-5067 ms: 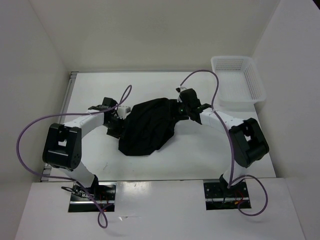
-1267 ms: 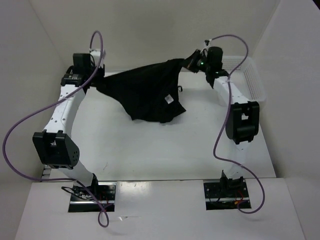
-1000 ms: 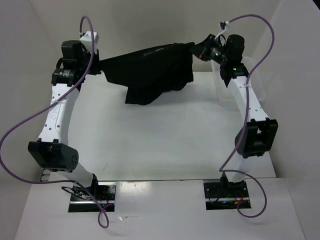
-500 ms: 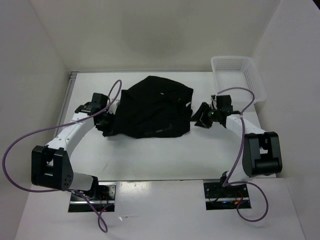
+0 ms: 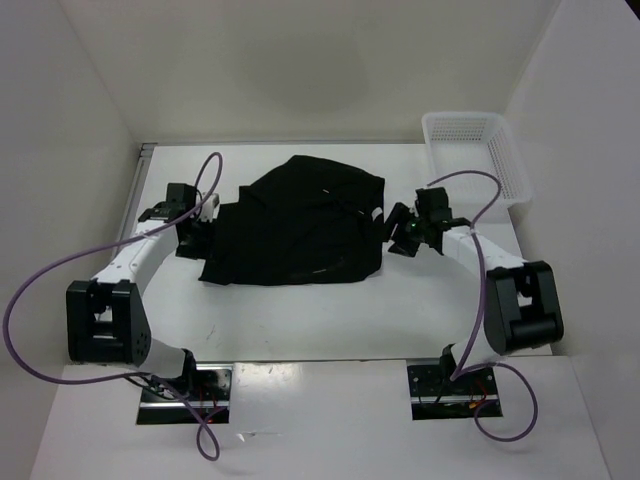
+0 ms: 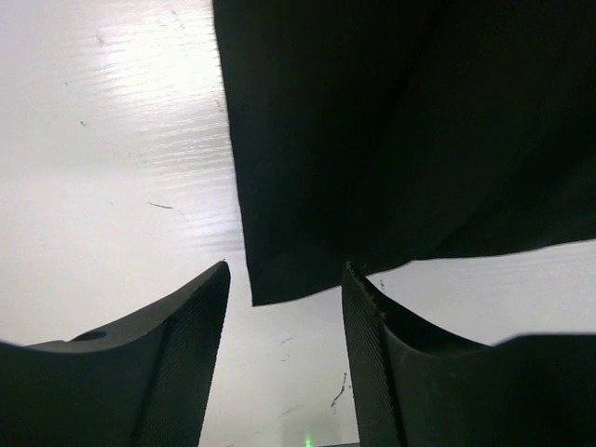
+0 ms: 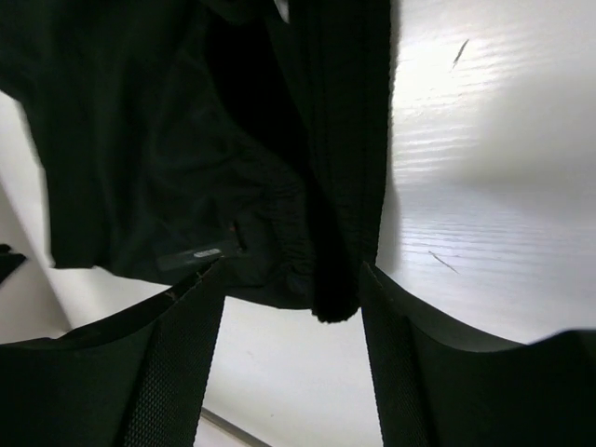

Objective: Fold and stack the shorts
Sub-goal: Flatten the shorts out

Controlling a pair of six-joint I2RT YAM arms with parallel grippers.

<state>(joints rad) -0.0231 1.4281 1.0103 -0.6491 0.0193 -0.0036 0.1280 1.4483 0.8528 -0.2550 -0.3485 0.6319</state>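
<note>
Having just released, the left gripper and right gripper stand apart on nothing, and the shorts lie spread between them (an edge just ahead of each), so, I judge, folding can start.

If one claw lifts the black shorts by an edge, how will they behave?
Probably floppy: the shorts lie in soft folds and wrinkles on the table, so they would likely drape and sag. Likely light for their spread, being thin fabric. Pushed, they would probably bunch rather than slide whole.
</note>
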